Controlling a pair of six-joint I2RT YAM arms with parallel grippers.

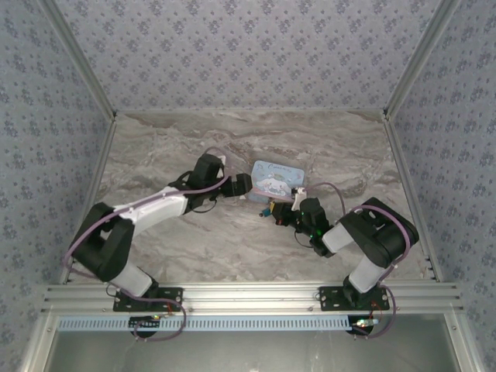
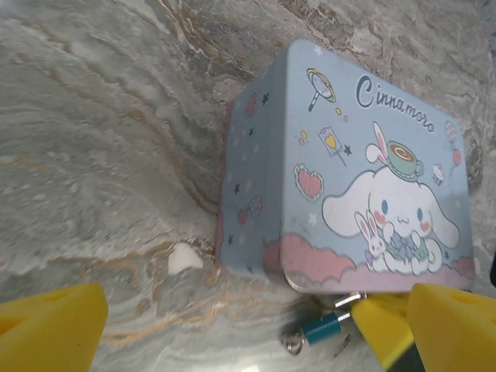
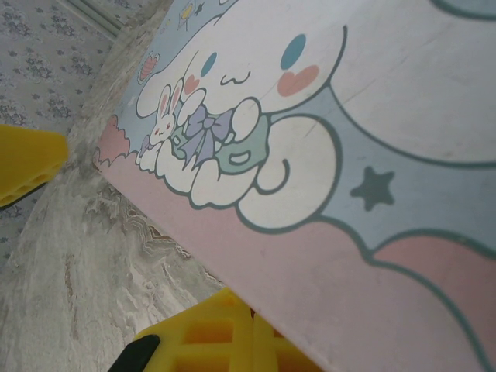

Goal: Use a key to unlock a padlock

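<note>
Both claws sat by the tin: my left claw spread wide, my right claw pressed together; the padlock lay just beside the tin's near side

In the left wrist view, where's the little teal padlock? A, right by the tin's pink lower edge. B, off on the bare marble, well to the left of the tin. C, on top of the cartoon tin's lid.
A: the padlock lies just below the pink edge of the tin, its thin shackle reaching up toward that edge.
</note>
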